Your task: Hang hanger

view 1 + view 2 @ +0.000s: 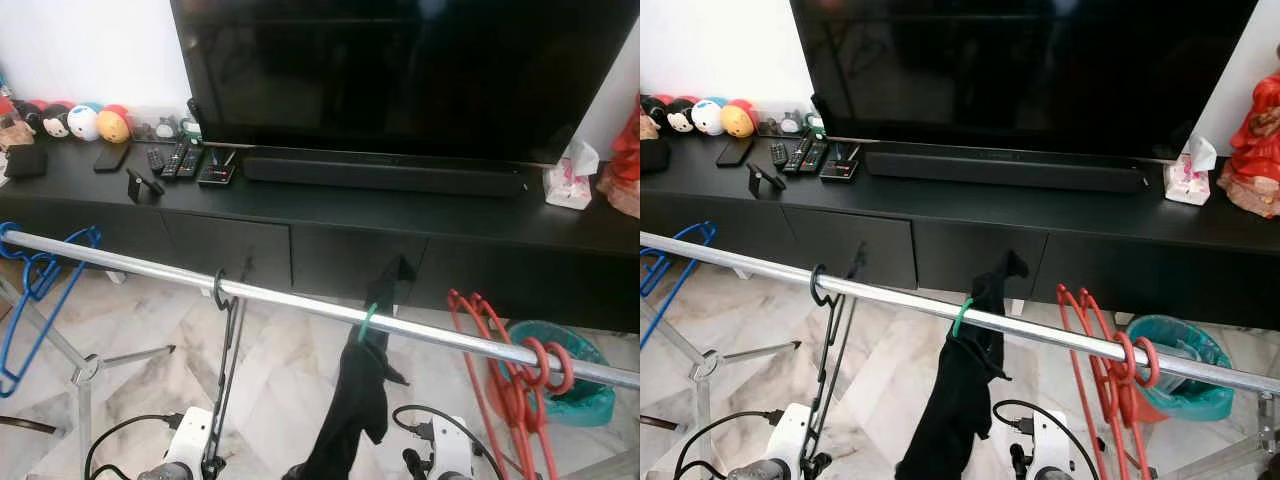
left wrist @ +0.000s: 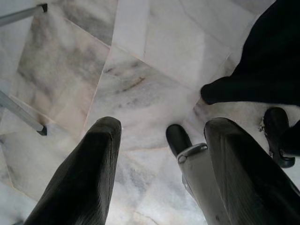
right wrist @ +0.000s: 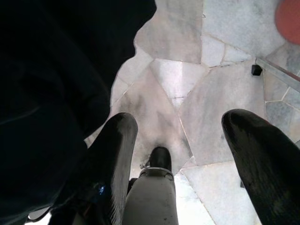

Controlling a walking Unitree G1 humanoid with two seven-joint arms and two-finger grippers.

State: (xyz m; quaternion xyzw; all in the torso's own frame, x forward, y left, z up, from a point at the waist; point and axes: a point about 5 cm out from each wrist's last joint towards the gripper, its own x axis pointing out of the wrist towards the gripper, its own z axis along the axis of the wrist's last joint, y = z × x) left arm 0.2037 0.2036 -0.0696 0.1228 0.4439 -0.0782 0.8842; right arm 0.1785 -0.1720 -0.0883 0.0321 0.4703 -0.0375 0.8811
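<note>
White wrist housings [image 1: 195, 432] (black cables), ribbed black fingers [image 2: 86, 178]

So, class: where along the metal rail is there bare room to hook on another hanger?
Bare rail: between the blue hanger and black hanger, and between the black garment's green hook and the red hangers. The red end is crowded.

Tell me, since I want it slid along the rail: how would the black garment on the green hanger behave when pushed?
The black garment hangs limp, so it probably swings. Its green hanger likely slides easily on the smooth metal rail.
</note>
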